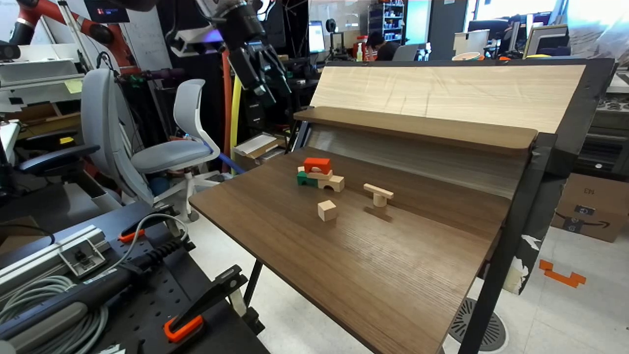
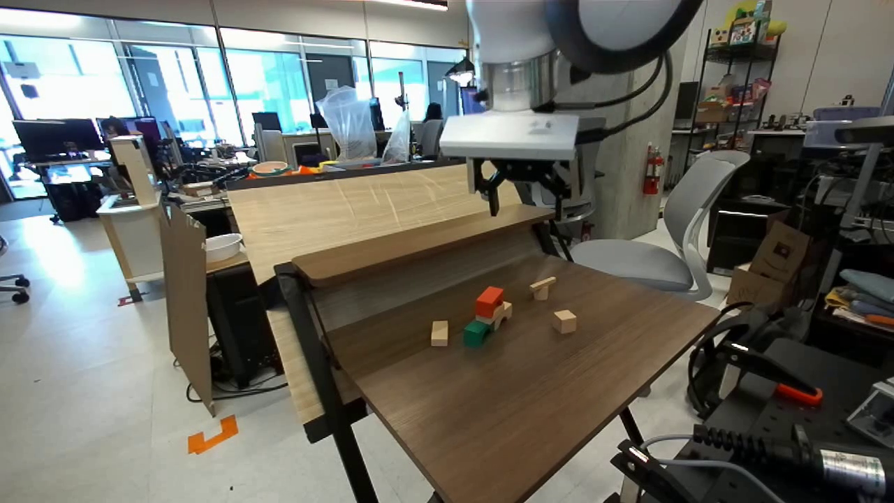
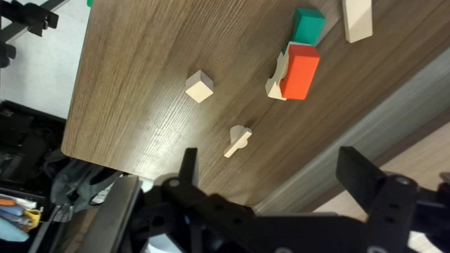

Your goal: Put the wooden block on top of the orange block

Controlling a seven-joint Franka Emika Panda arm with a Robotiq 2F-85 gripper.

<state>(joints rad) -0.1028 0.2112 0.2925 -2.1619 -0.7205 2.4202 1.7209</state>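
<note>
The orange block (image 1: pixel 318 164) sits on top of a small stack in both exterior views (image 2: pixel 489 300); the wrist view also shows it (image 3: pixel 301 72). Under it are a wooden arch (image 1: pixel 332 184) and a green block (image 2: pixel 476 334). Several plain wooden pieces could be the wooden block: a cube (image 3: pixel 199 86), an oblong block (image 2: pixel 438 334) beside the stack, and a thin plank (image 3: pixel 238 142) lying across a cylinder (image 1: pixel 379 199). I cannot tell which is meant. My gripper (image 3: pixel 270 150) (image 2: pixel 527 209) (image 1: pixel 275 93) is open and empty, high above the table, apart from all blocks.
The brown table (image 1: pixel 393 275) carries all the blocks. A raised shelf (image 1: pixel 417 127) runs along its back edge, with a tilted light wooden panel (image 2: pixel 363 209) behind it. A black bench with clamps and cables (image 1: pixel 147 295) stands near the table. Grey chairs stand beside it.
</note>
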